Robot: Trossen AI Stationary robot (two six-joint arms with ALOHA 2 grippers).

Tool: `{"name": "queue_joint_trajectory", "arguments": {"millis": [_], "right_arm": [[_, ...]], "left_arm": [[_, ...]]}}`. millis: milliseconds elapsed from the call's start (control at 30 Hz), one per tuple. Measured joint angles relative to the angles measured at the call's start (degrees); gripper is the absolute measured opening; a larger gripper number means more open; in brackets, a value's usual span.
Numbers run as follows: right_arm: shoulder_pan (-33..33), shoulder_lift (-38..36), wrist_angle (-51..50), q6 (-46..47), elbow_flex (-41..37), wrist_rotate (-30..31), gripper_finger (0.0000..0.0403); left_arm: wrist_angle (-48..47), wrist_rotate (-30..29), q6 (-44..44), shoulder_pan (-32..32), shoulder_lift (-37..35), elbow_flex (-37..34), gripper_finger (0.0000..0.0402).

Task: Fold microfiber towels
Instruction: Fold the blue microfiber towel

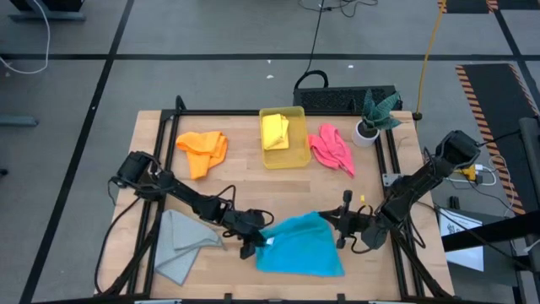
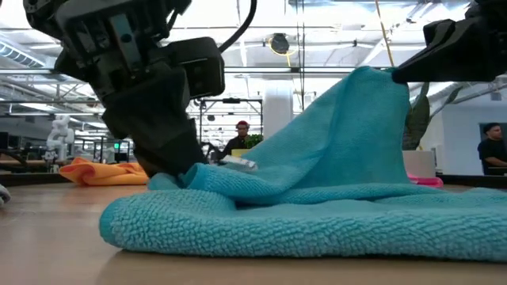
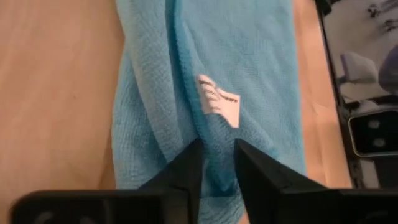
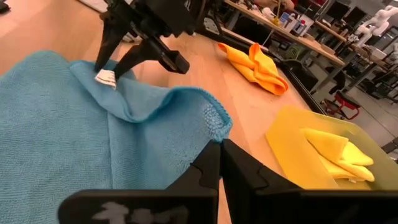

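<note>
The grey towel (image 1: 181,245) lies crumpled at my left, the orange towel (image 1: 202,150) farther back. The yellow towel (image 1: 275,131) sits in the yellow bin (image 1: 295,159), with the pink towel (image 1: 332,149) and a potted plant (image 1: 372,116) beyond it to the right. Between my arms lies the blue towel (image 1: 302,245). My left gripper (image 3: 217,163) pinches a fold by its white tag (image 3: 217,101). My right gripper (image 4: 220,154) clamps its raised edge.
</note>
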Motion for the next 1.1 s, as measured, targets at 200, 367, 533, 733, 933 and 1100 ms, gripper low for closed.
{"name": "queue_joint_trajectory", "arguments": {"millis": [200,367,533,733,933,1100], "right_arm": [[0.0,0.0,0.0,0.0,0.0,0.0,0.0000],[0.0,0.0,0.9,0.3,0.0,0.6,0.0000],[0.0,-0.9,-0.5,0.0,0.0,5.3,0.0000],[-2.4,-1.8,-2.3,4.3,0.0,6.0,0.0000],[-7.5,-0.8,-7.3,12.9,-0.9,-3.3,0.0000],[-10.6,-0.3,-7.3,17.9,-4.9,-4.2,0.0000]], "left_arm": [[-0.3,0.1,2.7,-0.8,0.0,0.0,0.0009],[-3.5,-2.7,3.2,-1.1,-3.9,0.0,0.0003],[-13.7,-18.0,9.0,-3.4,-14.1,0.0,0.0003],[-24.2,-37.3,15.6,-6.5,-23.5,0.0,0.0002],[-26.8,-45.2,15.4,-6.3,-22.7,0.0,0.0003],[-29.7,-55.6,15.3,-5.2,-19.0,0.0,0.0003]]}}
